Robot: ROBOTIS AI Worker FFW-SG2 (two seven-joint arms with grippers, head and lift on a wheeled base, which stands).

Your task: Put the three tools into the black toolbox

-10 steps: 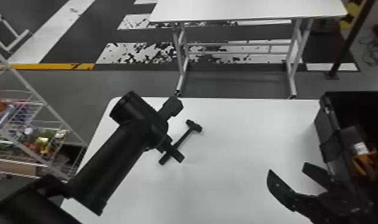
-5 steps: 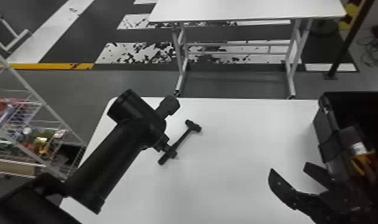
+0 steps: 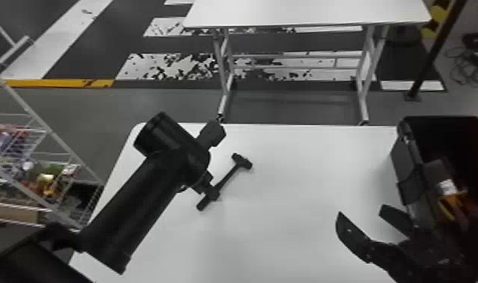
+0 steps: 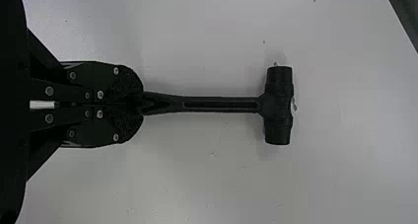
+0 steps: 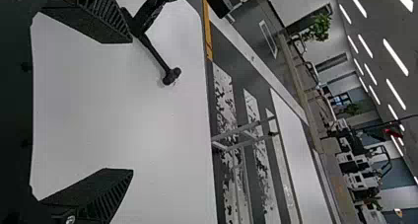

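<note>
Your left gripper (image 4: 141,104) has its jaws closed on the handle of the hammer (image 4: 222,104), whose long axis runs straight out in line with them, head foremost, away from you and slanting right over the white table (image 3: 305,180). Your left arm is the nearer one; the black toolbox (image 3: 410,169) sits well off to the right, so the next move likely calls for a lift and a carry across. Your right gripper (image 3: 361,211) stands apart-jawed near the toolbox. The hammer looks all black, double-faced and blunt.
</note>
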